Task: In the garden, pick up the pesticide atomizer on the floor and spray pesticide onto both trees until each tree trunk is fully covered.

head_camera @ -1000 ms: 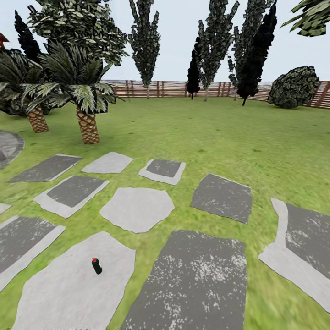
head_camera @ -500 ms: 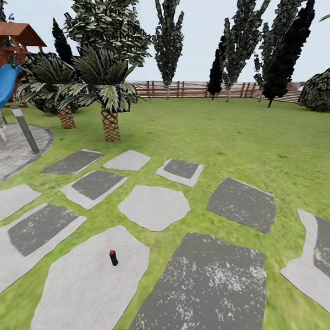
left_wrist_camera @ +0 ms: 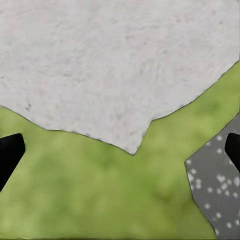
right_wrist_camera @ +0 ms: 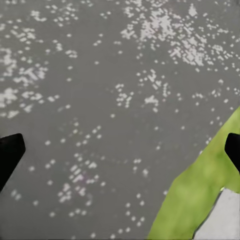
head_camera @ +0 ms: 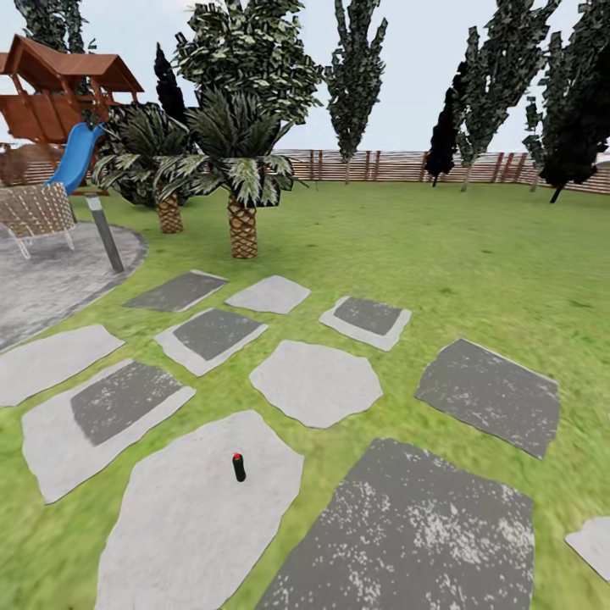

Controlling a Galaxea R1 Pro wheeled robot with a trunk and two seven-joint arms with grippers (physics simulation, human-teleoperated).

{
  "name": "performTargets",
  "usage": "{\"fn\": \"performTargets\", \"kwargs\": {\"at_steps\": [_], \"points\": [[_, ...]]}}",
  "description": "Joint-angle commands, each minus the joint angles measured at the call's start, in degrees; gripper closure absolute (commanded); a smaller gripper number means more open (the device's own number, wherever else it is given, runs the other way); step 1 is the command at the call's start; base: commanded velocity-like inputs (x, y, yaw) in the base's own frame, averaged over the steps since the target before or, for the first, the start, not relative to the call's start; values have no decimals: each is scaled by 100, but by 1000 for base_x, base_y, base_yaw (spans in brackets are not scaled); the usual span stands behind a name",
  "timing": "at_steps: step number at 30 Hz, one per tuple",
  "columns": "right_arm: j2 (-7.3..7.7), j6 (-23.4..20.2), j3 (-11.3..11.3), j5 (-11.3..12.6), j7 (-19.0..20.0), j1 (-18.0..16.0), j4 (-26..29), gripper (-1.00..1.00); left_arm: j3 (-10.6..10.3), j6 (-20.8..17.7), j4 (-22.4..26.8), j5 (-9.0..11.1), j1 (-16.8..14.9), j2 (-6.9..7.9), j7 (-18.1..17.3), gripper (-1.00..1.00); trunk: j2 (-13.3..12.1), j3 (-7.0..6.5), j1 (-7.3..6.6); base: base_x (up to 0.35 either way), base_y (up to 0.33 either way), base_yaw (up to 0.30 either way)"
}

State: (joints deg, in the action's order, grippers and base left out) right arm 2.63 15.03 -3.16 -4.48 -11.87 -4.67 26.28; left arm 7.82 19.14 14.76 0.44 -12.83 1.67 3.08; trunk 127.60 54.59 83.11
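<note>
Above the paving, both grippers spread wide and carrying nothing, the atomizer yet to be reached

Left gripper point(left_wrist_camera: 120, 155) hangs with its dark fingertips point(left_wrist_camera: 10, 152) far apart at the edges of the left wrist view, over grass at the corner of a pale slab point(left_wrist_camera: 110, 65); right gripper point(right_wrist_camera: 120, 155) is equally wide over a dark speckled slab point(right_wrist_camera: 100, 100). Out from there, the pesticide atomizer point(head_camera: 239, 467), a small dark can with a red top, stands upright on the pale stepping stone point(head_camera: 195, 517) ahead and a little left in the head view, well apart from either gripper. The step is, by my reading, the approach: roll close enough that one arm can come down squarely, jaws straddling the can's body below the cap, and close gently so the narrow can is not tipped. Beyond lie the lawn point(head_camera: 474, 254), the slat fence point(head_camera: 381, 166) and tall trees point(head_camera: 356, 76)
</note>
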Motion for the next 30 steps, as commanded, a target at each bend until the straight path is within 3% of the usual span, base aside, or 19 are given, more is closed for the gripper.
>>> {"fn": "performTargets", "kwargs": {"at_steps": [1, 20, 30], "points": [[-4, 0, 0, 0, 0, 0, 0, -100, 4, 1, -1, 0, 0, 0, 0, -100, 0, 0, 0, 86, 0, 275], [0, 0, 0, 0, 0, -1, 0, -100, 6, 2, -7, 0, 0, 0, 0, -100, 0, 0, 0, 221, -143, 273], [-12, 0, -9, 0, 8, 1, 9, -100, 6, 2, -8, 0, 0, 0, 0, -100, 0, 0, 0, 203, -203, 42]]}}
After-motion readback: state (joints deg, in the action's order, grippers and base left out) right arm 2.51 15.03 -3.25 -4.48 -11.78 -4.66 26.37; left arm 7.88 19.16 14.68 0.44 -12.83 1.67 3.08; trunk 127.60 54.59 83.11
